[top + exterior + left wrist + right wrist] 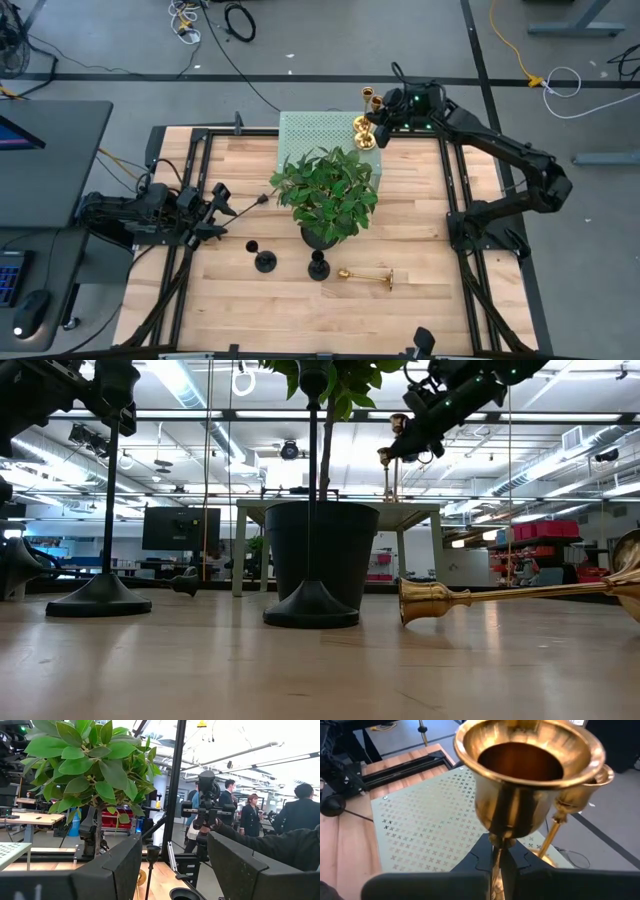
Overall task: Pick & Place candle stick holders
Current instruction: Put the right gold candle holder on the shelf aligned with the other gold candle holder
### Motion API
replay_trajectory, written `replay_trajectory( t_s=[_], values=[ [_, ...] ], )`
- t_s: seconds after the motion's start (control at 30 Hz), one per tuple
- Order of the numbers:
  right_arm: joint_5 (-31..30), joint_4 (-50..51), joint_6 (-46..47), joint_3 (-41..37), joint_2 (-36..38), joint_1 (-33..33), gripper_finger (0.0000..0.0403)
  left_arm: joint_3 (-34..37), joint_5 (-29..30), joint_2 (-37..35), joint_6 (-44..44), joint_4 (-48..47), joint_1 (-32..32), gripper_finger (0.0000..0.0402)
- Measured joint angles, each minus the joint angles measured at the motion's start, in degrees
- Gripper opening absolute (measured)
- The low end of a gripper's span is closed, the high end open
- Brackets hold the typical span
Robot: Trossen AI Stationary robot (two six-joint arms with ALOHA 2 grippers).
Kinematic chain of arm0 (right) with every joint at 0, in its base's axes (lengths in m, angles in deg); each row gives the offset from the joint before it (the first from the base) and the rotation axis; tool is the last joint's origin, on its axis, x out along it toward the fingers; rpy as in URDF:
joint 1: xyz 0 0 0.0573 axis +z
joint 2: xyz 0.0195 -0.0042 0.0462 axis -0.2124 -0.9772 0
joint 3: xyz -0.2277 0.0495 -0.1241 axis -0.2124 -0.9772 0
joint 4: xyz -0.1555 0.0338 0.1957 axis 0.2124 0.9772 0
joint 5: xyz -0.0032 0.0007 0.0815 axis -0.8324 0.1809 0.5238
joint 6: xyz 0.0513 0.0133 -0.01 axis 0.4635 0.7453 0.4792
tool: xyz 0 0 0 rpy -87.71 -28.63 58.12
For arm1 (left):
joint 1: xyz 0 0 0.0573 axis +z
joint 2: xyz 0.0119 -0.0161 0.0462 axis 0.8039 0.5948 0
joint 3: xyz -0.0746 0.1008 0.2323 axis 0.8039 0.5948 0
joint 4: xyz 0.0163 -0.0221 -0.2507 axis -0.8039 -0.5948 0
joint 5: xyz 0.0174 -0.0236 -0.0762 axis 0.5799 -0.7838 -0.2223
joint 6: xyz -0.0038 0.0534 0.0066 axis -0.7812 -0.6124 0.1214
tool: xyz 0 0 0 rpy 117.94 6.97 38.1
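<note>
Two candle stick holders (pixel 265 260) standing on the near table are matte black; a shiny gold one (pixel 366 276) lies right of them. The plant (pixel 327 190) has green leaves in a black pot (pixel 321 550). The far stand (pixel 430 820) is pale green, patterned with small crosses.

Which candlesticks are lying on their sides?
A black candlestick by the left end effector, and the gold candlestick on the table's near side, right of two black candlesticks. Those stand upright; the other two gold ones do too, on the green stand, one of them held by the right end effector.

Open-plan lab (monitor (pixel 181 527), benches (pixel 340 510))
</note>
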Motion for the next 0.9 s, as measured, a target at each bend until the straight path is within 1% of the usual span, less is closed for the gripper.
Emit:
replay_trajectory(
  t_s=[0.6,0.9],
  values=[
    [0.0,0.09,0.51,0.0,-0.14,0.02,0.0008,-0.01,-0.01,0.01,-0.03,0.0,-0.02,0.0227],
    [-0.07,0.07,1.16,0.0,-0.14,0.07,0.0033,0.0,-0.01,0.0,-0.03,-0.02,-0.02,0.0227]
  ],
)
